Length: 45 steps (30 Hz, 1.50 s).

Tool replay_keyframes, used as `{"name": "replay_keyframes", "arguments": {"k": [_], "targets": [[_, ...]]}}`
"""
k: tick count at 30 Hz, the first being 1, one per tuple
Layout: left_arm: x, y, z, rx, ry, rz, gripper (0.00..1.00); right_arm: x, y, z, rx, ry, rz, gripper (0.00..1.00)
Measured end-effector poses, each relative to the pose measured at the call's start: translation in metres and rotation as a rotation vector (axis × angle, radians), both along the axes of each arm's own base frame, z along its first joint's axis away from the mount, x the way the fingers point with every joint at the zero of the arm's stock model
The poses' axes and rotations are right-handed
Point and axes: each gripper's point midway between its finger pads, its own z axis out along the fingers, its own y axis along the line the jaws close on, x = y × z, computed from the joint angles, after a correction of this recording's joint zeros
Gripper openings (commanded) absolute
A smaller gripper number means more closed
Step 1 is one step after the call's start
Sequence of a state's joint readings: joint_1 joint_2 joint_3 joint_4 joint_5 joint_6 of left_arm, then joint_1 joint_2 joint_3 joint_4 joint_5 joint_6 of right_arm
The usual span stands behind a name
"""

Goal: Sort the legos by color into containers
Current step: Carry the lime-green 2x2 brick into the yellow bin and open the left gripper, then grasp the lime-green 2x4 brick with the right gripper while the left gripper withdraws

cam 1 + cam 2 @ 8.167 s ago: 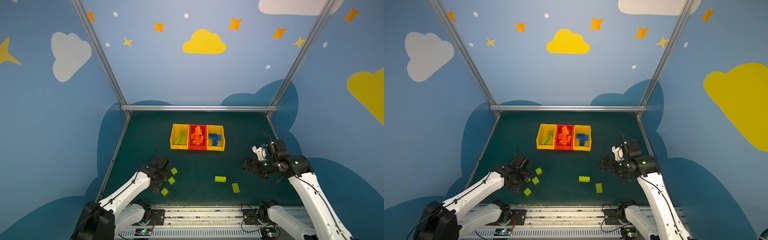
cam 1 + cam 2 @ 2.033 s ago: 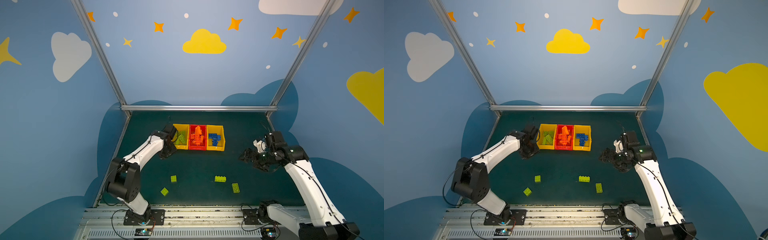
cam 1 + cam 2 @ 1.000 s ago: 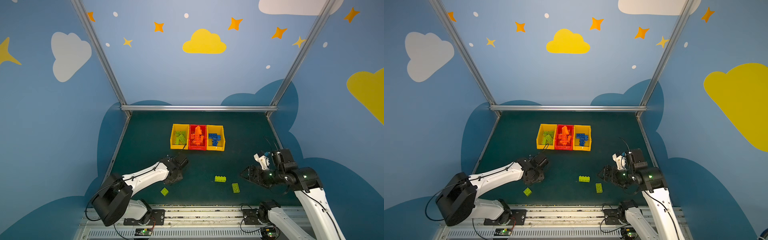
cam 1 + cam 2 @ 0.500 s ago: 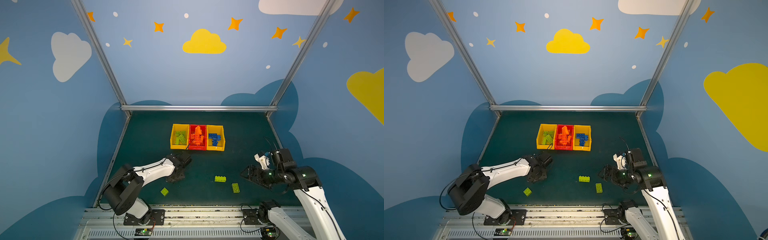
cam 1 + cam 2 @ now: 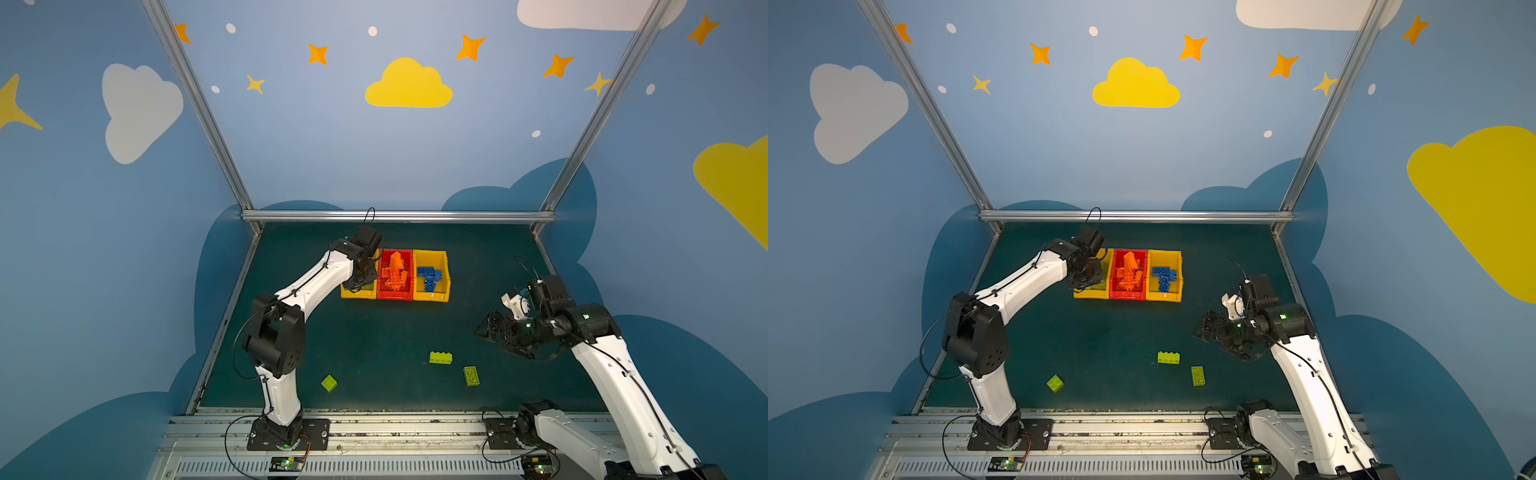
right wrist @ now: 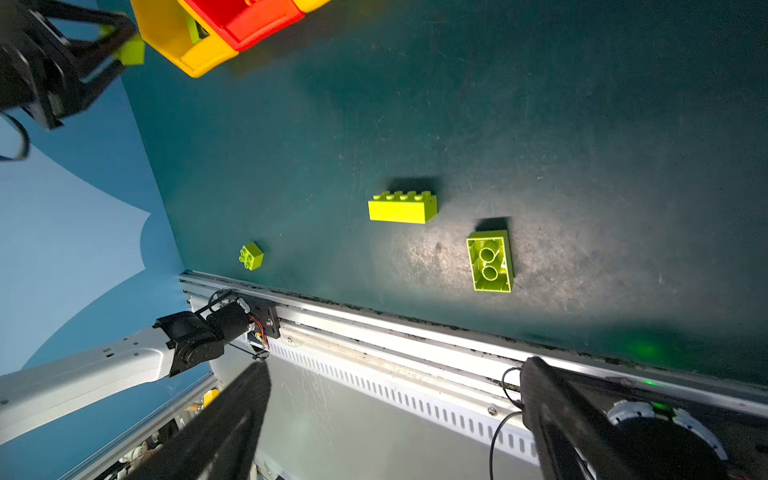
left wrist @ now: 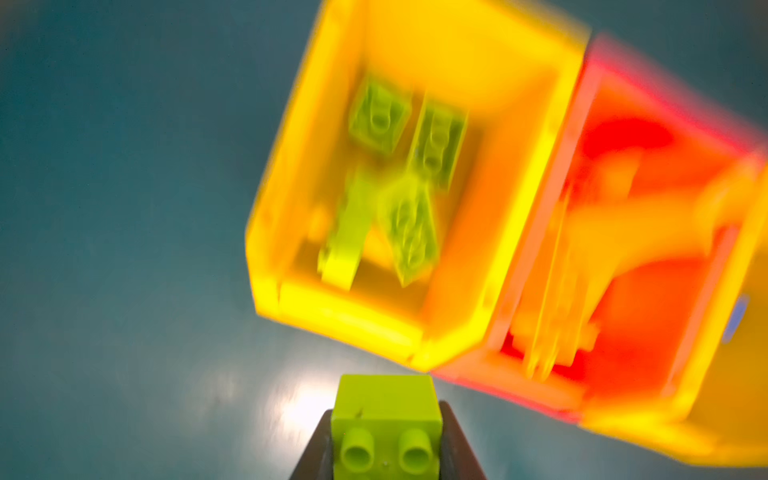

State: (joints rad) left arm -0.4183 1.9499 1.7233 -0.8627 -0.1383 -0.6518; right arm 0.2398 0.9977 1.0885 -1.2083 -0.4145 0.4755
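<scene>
My left tool [image 7: 386,444] is pinching a small lime green studded plastic brick [image 7: 386,399] by its flat sides, in the air just beside the left yellow plastic bin [image 7: 332,316], and I am judging it light, rigid and slippery, while my right tool [image 5: 484,328] is hanging spread, empty.

The left arm [image 5: 320,276] and right arm [image 5: 611,374] each pair white link shells, dotted with small dark screws, with black joint housings, and stand on a black base plate [image 5: 318,432] bolted at 6 o'clock in both top views. Thin black cables [image 5: 233,349] loop beside the links, a green light [image 5: 586,316] glows on the right arm, and the left gripper [image 6: 131,48] and right gripper [image 5: 482,328] have dark tapering fingers.
</scene>
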Motion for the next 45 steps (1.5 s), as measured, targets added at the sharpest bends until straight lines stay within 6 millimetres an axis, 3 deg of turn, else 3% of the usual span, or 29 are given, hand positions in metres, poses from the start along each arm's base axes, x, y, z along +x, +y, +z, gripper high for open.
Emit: {"name": "replay_keyframes", "arguments": {"k": [5, 6, 10, 14, 18, 23, 28, 31, 33, 36, 39, 42, 45], "targets": [[0.060, 0.007, -0.012, 0.002, 0.005, 0.014, 0.29, 0.016, -0.001, 0.001, -0.025, -0.004, -0.022, 0.92], [0.070, 0.008, -0.015, 0.002, 0.009, 0.016, 0.35, 0.019, -0.001, 0.000, -0.029, -0.003, -0.027, 0.92], [0.099, 0.011, -0.025, -0.012, 0.024, 0.018, 0.74, 0.032, 0.000, -0.003, -0.042, 0.013, -0.038, 0.92], [0.110, 0.010, -0.027, -0.038, 0.039, 0.007, 0.84, 0.046, 0.002, -0.003, -0.054, 0.026, -0.038, 0.92], [0.100, 0.007, -0.020, -0.052, 0.064, -0.010, 0.87, 0.059, 0.003, -0.003, -0.080, 0.022, -0.015, 0.92], [0.060, 0.006, 0.007, -0.013, 0.068, -0.034, 0.88, 0.061, 0.005, -0.014, -0.128, 0.030, 0.053, 0.93], [-0.012, 0.012, 0.059, 0.017, -0.021, -0.043, 0.89, 0.041, 0.019, -0.036, -0.175, 0.064, 0.165, 0.93], [-0.065, 0.020, 0.072, 0.010, -0.057, -0.031, 0.93, 0.022, 0.029, -0.056, -0.194, 0.102, 0.231, 0.93], [-0.101, 0.027, 0.068, -0.003, -0.064, -0.015, 0.99, 0.010, 0.034, -0.069, -0.205, 0.126, 0.263, 0.93], [-0.157, 0.045, 0.050, -0.016, -0.058, 0.035, 1.00, -0.008, 0.038, -0.089, -0.228, 0.166, 0.290, 0.93], [-0.199, 0.066, 0.035, -0.055, -0.080, 0.103, 1.00, -0.018, 0.040, -0.100, -0.260, 0.193, 0.295, 0.93], [-0.223, 0.083, 0.027, -0.111, -0.141, 0.161, 1.00, -0.019, 0.047, -0.104, -0.282, 0.192, 0.292, 0.93], [-0.229, 0.089, 0.025, -0.144, -0.185, 0.180, 1.00, -0.018, 0.054, -0.112, -0.300, 0.213, 0.270, 0.93]]}}
